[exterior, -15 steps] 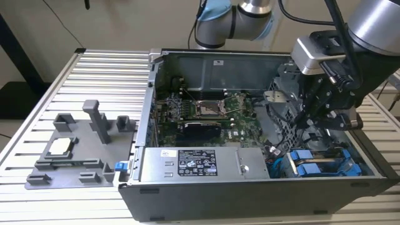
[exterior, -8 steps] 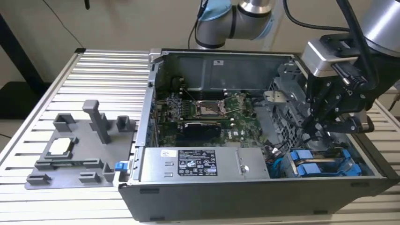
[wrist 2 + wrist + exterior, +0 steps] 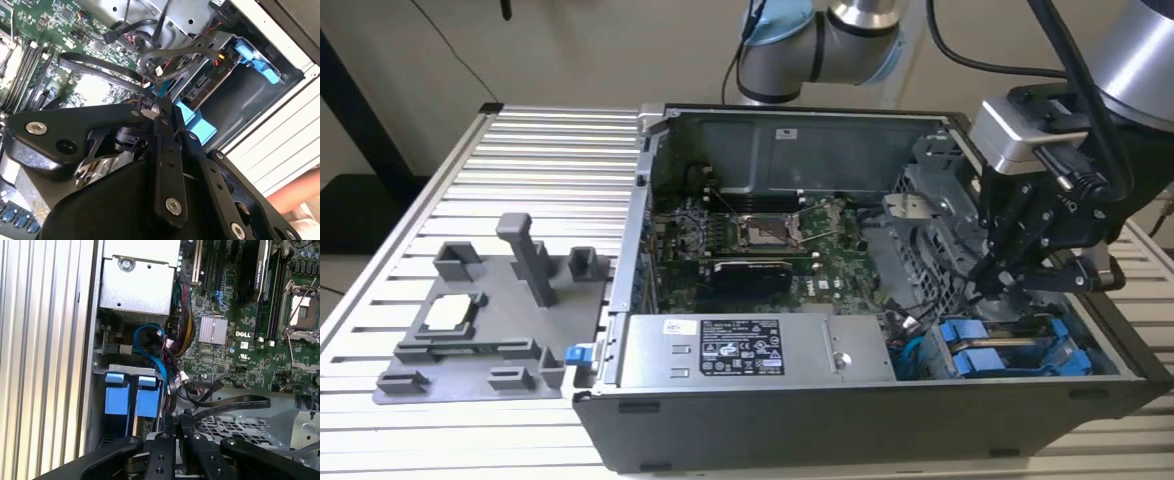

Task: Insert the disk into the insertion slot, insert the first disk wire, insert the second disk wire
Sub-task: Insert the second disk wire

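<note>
Going from the exterior view's left: a grey plastic fixture (image 3: pixel 487 320) is parked on the slatted table (image 3: pixel 547 150), then the opened computer case (image 3: pixel 854 420) with its motherboard (image 3: pixel 747 235) and the big grey power supply (image 3: pixel 740 350). At the exterior view's right the gripper (image 3: pixel 1001 278) is dipped inside the case, just above the drive cage (image 3: pixel 1014 350), where the disk (image 3: pixel 983 360) is already seated with its blue carrier front showing. The fingers (image 3: pixel 162 117) are pinched nearly together by some black cables (image 3: pixel 155 355); whether anything is actually gripped can't be told.
</note>
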You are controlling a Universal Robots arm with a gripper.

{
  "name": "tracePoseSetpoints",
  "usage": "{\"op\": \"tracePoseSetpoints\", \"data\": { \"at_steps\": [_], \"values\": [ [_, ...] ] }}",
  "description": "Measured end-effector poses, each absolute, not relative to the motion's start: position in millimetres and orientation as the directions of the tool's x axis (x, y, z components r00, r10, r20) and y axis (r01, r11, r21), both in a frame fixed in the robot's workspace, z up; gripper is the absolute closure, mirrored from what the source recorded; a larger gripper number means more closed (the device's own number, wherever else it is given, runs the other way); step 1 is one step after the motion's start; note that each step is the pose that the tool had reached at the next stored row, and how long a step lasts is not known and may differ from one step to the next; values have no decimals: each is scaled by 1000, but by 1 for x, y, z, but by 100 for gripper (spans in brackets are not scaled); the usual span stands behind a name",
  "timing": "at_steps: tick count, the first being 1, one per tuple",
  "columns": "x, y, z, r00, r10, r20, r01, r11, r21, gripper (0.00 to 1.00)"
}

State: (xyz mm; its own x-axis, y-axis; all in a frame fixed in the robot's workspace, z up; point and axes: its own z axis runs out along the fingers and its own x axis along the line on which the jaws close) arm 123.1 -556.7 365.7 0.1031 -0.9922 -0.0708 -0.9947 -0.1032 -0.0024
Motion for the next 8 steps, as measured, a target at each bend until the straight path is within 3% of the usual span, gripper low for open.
{"op": "tracePoseSetpoints", "data": {
  "at_steps": [3, 8],
  "values": [
    [127, -557, 364, 103, -993, -50, -995, -103, -1, 84],
    [134, -559, 362, 103, -994, -42, -995, -103, 0, 84]
  ]
}}
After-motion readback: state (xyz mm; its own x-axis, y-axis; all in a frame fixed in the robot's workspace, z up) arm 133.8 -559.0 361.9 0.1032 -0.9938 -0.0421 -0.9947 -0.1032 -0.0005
